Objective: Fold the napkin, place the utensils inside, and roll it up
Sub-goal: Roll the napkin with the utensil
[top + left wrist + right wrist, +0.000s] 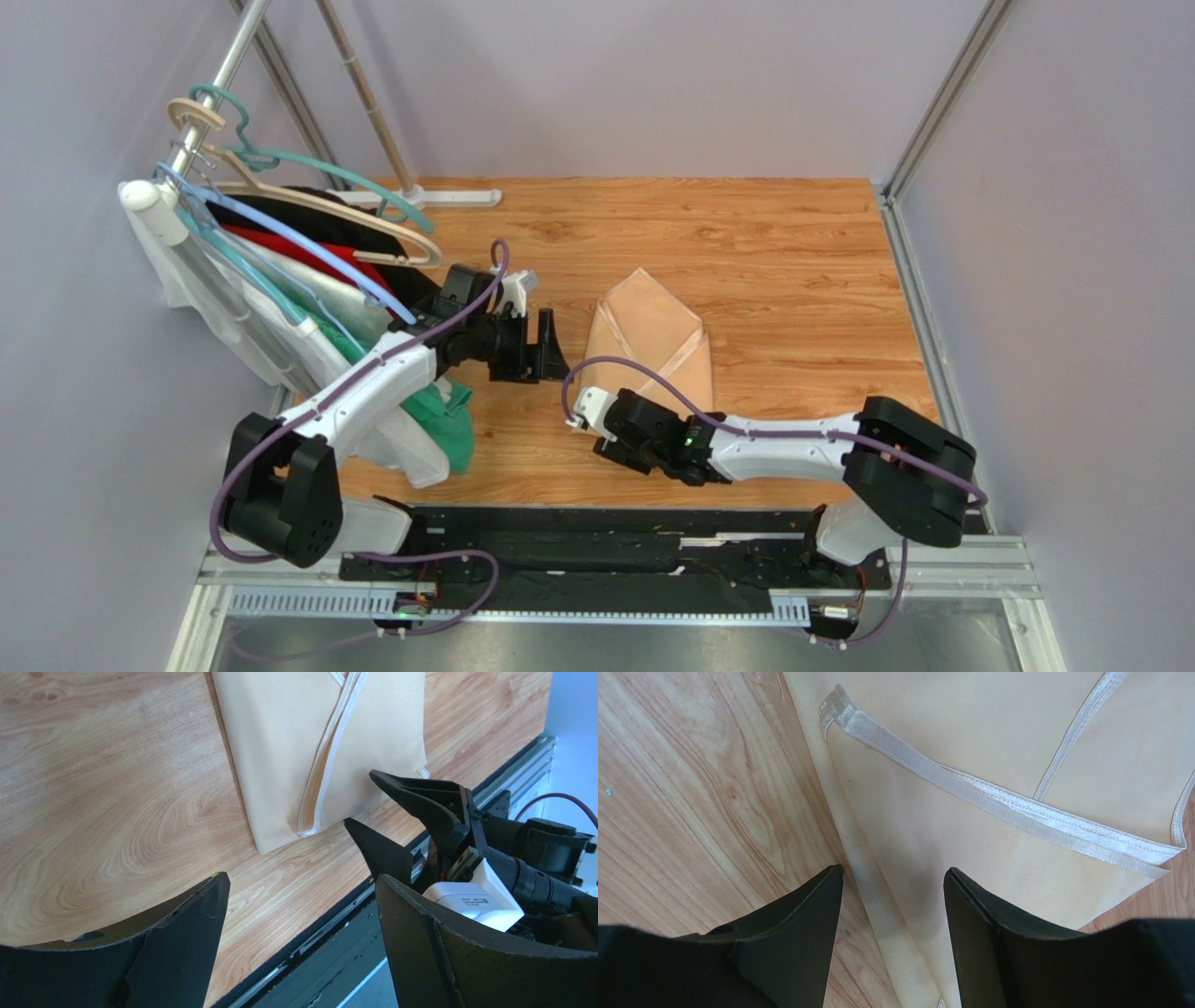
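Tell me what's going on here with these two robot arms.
A peach napkin lies on the wooden table, already folded into a pointed shape with its hemmed flaps overlapping. The right gripper is down at the napkin's near edge with its jaws open, one finger over the wood and one over the cloth. The left gripper hangs open beside the napkin, holding nothing. No utensils show in any view.
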Robot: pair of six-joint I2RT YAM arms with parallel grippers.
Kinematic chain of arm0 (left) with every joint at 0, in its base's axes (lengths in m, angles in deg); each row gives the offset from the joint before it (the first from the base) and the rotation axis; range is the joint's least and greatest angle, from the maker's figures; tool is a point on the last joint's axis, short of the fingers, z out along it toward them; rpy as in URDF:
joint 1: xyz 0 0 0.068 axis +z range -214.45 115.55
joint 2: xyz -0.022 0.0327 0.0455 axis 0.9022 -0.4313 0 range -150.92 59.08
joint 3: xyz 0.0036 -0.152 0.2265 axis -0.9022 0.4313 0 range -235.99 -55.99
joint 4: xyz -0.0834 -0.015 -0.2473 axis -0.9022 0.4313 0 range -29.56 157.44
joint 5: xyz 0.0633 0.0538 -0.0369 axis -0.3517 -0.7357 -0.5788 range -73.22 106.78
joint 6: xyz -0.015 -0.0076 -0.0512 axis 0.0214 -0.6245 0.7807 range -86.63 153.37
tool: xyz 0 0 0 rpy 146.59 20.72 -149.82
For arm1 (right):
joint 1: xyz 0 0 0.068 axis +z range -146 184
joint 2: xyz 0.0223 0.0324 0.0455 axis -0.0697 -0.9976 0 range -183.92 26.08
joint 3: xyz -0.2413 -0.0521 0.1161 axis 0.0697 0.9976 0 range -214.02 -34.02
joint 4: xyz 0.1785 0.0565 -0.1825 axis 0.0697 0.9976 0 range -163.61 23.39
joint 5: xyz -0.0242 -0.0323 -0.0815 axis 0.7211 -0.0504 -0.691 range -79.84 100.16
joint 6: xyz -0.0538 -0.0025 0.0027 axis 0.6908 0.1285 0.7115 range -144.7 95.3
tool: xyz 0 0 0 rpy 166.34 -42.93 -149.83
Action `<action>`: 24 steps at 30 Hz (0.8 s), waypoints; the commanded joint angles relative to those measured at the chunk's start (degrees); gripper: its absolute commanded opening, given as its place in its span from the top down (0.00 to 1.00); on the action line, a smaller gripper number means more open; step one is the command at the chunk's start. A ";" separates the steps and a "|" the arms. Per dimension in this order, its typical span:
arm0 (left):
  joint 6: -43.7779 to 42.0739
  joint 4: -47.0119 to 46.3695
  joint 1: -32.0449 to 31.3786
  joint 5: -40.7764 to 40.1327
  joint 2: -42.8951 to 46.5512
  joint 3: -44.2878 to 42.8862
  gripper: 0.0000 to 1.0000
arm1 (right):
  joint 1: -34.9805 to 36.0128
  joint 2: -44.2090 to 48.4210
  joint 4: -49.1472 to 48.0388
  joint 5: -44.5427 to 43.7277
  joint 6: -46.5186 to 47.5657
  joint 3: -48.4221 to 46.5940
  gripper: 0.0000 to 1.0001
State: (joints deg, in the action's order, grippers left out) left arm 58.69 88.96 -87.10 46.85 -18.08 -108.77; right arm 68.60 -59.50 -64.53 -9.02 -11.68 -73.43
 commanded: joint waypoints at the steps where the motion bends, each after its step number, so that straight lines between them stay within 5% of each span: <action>1: -1.06 -1.18 0.51 2.72 1.14 -0.49 0.14 | 0.18 -2.48 0.49 0.55 2.37 -3.47 0.41; 13: -1.33 -0.92 0.68 2.45 2.90 0.04 0.14 | -3.60 -7.75 8.75 10.65 3.42 -9.71 0.43; 24: 2.01 -3.02 0.59 2.63 4.74 2.76 0.14 | -4.66 -9.87 12.63 11.53 3.77 -11.56 0.76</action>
State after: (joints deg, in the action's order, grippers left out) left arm 58.76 88.24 -86.18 46.41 -15.26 -106.76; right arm 64.62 -67.65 -55.55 1.67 -8.75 -84.28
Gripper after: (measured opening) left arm 0.854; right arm 0.279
